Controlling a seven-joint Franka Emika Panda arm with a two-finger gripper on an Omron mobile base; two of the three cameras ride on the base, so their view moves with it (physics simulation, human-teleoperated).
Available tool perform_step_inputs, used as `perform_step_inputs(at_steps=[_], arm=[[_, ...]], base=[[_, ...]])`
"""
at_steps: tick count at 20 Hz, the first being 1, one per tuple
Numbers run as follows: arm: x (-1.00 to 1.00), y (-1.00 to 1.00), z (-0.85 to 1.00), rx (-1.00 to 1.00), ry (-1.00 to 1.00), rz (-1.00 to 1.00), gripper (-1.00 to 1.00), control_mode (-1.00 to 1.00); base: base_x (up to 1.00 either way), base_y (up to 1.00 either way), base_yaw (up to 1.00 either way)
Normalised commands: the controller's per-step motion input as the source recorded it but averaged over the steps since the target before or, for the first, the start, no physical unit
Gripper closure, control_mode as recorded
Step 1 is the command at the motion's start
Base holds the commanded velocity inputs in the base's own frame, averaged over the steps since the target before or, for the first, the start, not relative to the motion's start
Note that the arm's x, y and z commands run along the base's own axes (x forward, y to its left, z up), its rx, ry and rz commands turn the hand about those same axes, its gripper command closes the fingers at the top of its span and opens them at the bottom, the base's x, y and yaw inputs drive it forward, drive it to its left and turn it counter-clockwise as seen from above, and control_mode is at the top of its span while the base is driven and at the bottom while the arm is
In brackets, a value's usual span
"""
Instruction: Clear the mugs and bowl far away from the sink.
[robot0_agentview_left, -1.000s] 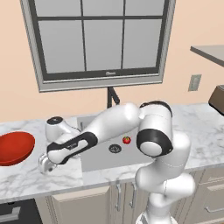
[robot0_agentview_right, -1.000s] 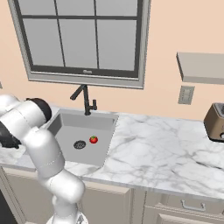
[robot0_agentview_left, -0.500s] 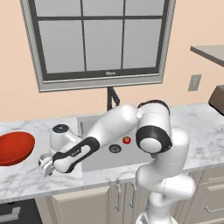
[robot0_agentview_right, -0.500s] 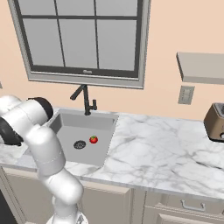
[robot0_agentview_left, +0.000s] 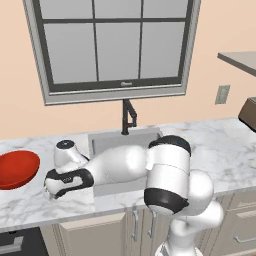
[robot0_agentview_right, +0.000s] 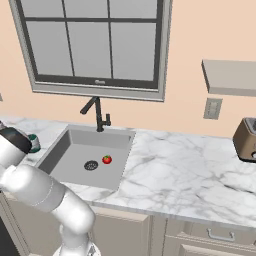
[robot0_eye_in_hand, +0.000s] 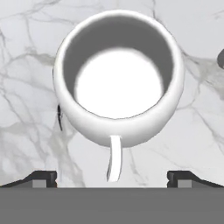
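The gripper (robot0_eye_in_hand: 112, 177) hangs straight above the white mug (robot0_eye_in_hand: 118, 78), its two dark fingertips (robot0_eye_in_hand: 41, 177) spread as wide as they go and standing well out to either side of the mug's handle, touching nothing. Nothing is held.

The white mug stands upright on the marble counter (robot0_eye_in_hand: 26, 52), mouth up, glossy, with an empty pale inside and a thick rounded rim. Its thin handle points down the hand view, toward the gap between the fingertips. A small dark mark sits on its outer wall on the left side of that view.

Taking the sink (robot0_agentview_left: 112, 145) as the landmark: the hand is low over the counter just to the left of the sink in the left base view, near the counter's front edge. The red bowl (robot0_agentview_left: 16, 169), wide, shallow and plain, lies farther left of the sink, well apart from the hand, at the picture's border. In the right base view the dark green mug (robot0_agentview_right: 33, 143) stands just beside the sink's left rim, partly hidden by the arm. Inside the sink a small red tomato (robot0_agentview_right: 106, 159) lies next to the drain (robot0_agentview_right: 90, 165), and the black faucet (robot0_agentview_right: 98, 114) rises at its back edge.

Right of the sink the counter runs broad and bare to a toaster (robot0_agentview_right: 246, 139) at the far end.
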Motion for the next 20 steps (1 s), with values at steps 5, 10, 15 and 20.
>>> perform_step_inputs(at_steps=[5, 10, 15, 20], arm=[[0.39, 0.20, 0.00, -0.08, 0.06, 0.00, -1.00, -1.00], [0.17, 0.25, 0.32, -0.09, 0.04, 0.00, -1.00, -1.00], [0.04, 0.16, 0.08, -0.05, 0.03, 0.00, -1.00, -1.00], [0.00, 0.00, -0.13, 0.00, 0.01, 0.00, -1.00, -1.00]], base=[[0.00, 0.00, 0.00], [0.00, 0.00, 0.00], [0.00, 0.00, 0.00], [0.00, 0.00, 0.00]])
